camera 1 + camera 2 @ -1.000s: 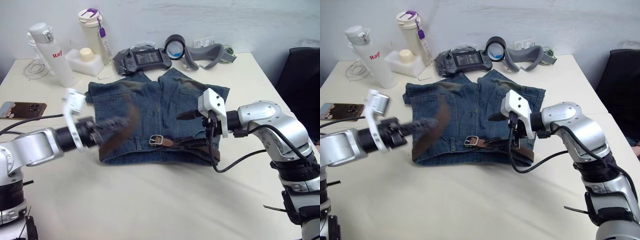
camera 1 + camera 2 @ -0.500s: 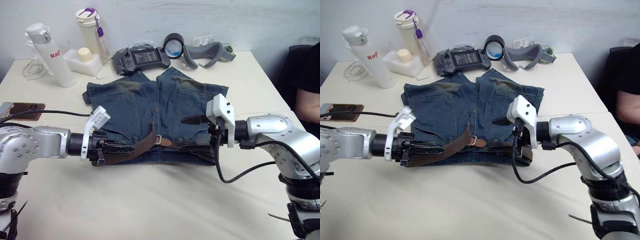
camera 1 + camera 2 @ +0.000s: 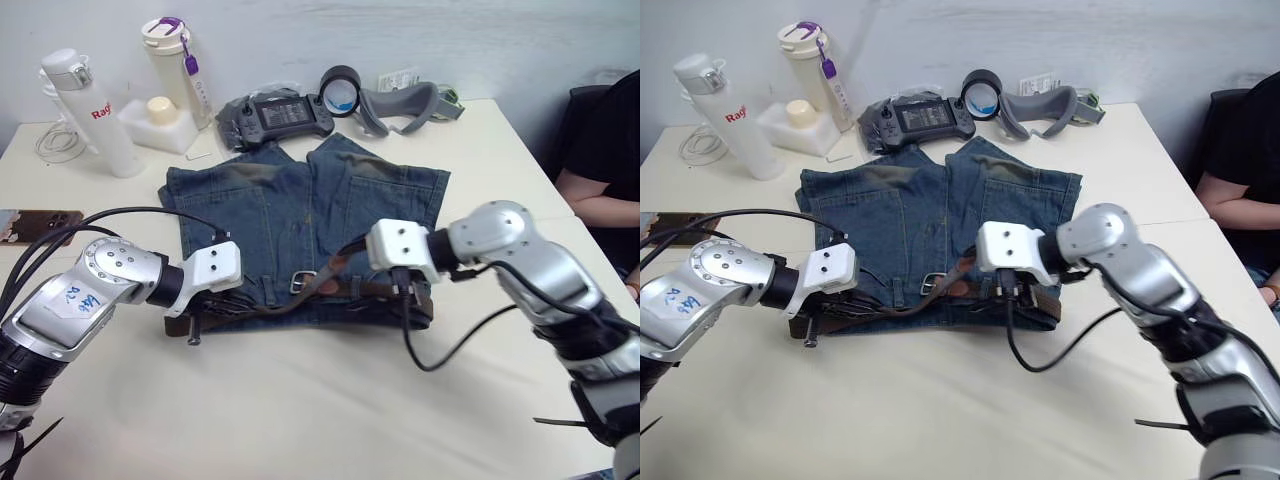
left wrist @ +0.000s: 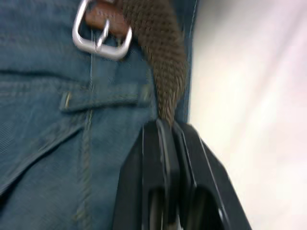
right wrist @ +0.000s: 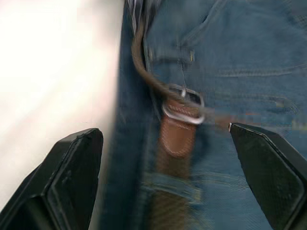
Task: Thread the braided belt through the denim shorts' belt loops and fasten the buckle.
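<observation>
The denim shorts (image 3: 290, 200) lie flat mid-table, waistband toward me. Along the waistband runs the braided belt (image 4: 165, 72), dark brown. My left gripper (image 3: 205, 315) rests low at the waistband's left end, shut on the belt's free end; its wrist view shows the strap pinched between the fingers (image 4: 158, 163). One of the belt loops (image 4: 105, 96) lies beside it. The silver buckle (image 3: 303, 282) lies on the waistband's middle. My right gripper (image 3: 345, 265) hovers just over the buckle (image 5: 183, 110), open wide, fingers (image 5: 67, 172) on either side, holding nothing.
At the table's back stand two white bottles (image 3: 85, 110), a white box (image 3: 155, 120), a game controller (image 3: 280, 112), a tape roll (image 3: 343, 90) and a grey headset (image 3: 405, 105). A phone (image 3: 30, 225) lies at the left edge. A person (image 3: 605, 170) sits at the right.
My left gripper has brought the belt's end down and right, across the buckle toward my right gripper. My right gripper has stayed near the buckle. The camera has also shifted.
</observation>
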